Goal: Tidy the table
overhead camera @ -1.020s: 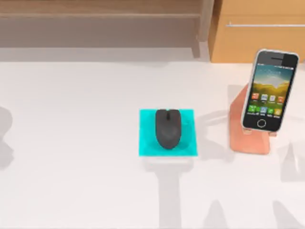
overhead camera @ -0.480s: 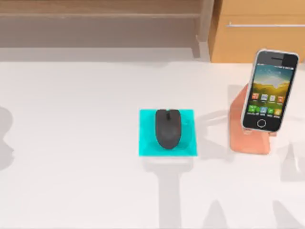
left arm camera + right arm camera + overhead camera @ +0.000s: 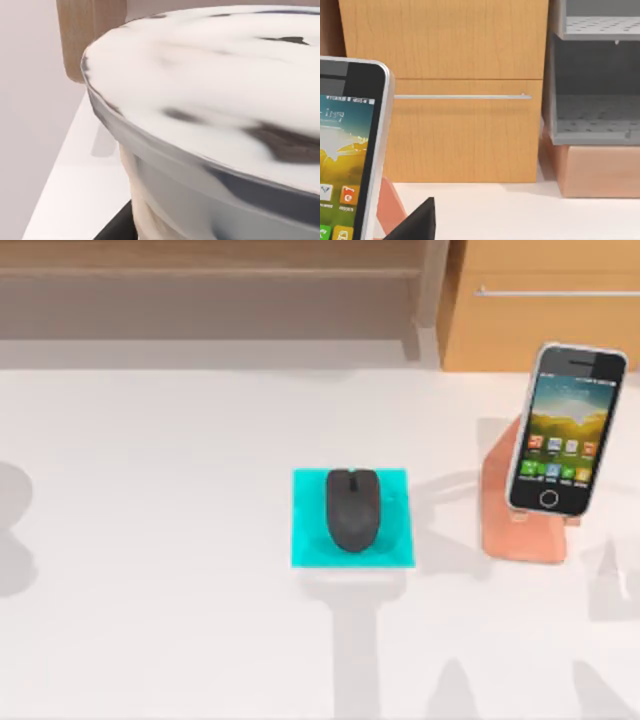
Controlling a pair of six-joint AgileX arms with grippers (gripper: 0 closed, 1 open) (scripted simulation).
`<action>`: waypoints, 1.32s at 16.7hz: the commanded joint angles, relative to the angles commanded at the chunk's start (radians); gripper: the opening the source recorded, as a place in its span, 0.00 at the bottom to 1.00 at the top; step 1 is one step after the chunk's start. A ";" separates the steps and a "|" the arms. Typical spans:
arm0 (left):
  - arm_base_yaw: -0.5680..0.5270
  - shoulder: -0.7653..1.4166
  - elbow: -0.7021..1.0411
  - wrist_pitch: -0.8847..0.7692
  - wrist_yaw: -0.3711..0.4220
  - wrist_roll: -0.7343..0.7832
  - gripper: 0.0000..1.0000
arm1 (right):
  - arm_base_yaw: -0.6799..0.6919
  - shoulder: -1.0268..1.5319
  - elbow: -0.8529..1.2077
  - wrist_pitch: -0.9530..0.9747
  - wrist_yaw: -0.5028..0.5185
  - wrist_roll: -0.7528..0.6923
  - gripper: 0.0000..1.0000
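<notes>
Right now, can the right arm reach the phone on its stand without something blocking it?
Probably yes. The phone leans on its orange stand at the table's right side. The right wrist view shows the phone close by, with bare table beside it. The mouse lies apart, on the cyan mat.

On my right wrist view, a black angular finger tip (image 3: 417, 220) of my hand pokes in. It looks flat and matte.
</notes>
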 joint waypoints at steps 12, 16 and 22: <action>-0.318 -0.190 0.237 -0.228 0.113 -0.166 0.00 | 0.000 0.000 0.000 0.000 0.000 0.000 1.00; -0.502 -0.225 0.384 -0.384 0.026 -0.217 0.00 | 0.000 0.000 0.000 0.000 0.000 0.000 1.00; -0.779 -0.167 0.638 -0.625 -0.358 -0.223 0.00 | 0.000 0.000 0.000 0.000 0.000 0.000 1.00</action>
